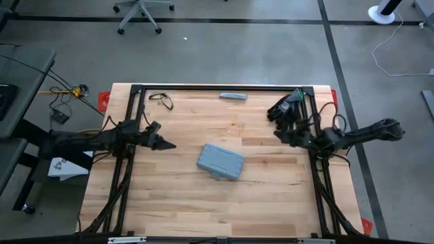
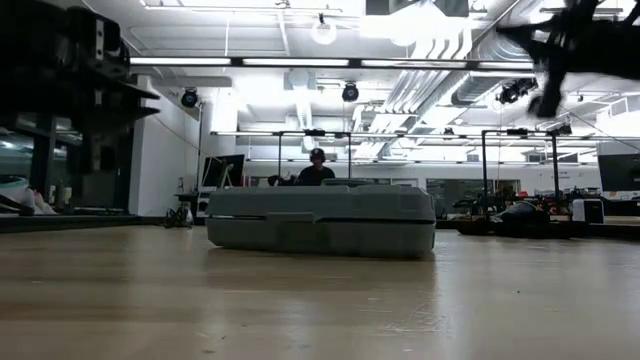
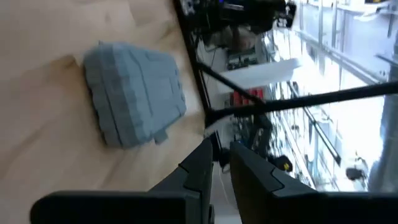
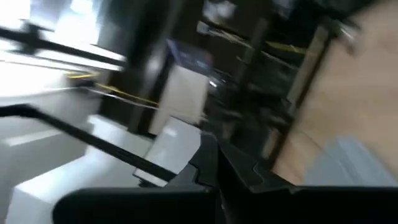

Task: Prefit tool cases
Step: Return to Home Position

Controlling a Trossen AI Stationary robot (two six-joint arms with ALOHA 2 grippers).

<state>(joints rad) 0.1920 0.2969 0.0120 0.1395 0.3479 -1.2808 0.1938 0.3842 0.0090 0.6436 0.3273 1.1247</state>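
Left pincer (image 1: 172, 145) near tool case (image 1: 221, 161) (apart)

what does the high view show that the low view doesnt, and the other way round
Only the high view: the table from above, with the left gripper and right gripper either side of the tool case, both apart from it, and the slim grey bar near the table's edge at the picture's top. Only the low view: the case's long side, lid down on its base, and a person in the room behind. Both: the closed case lying flat on the wood with nothing touching it.
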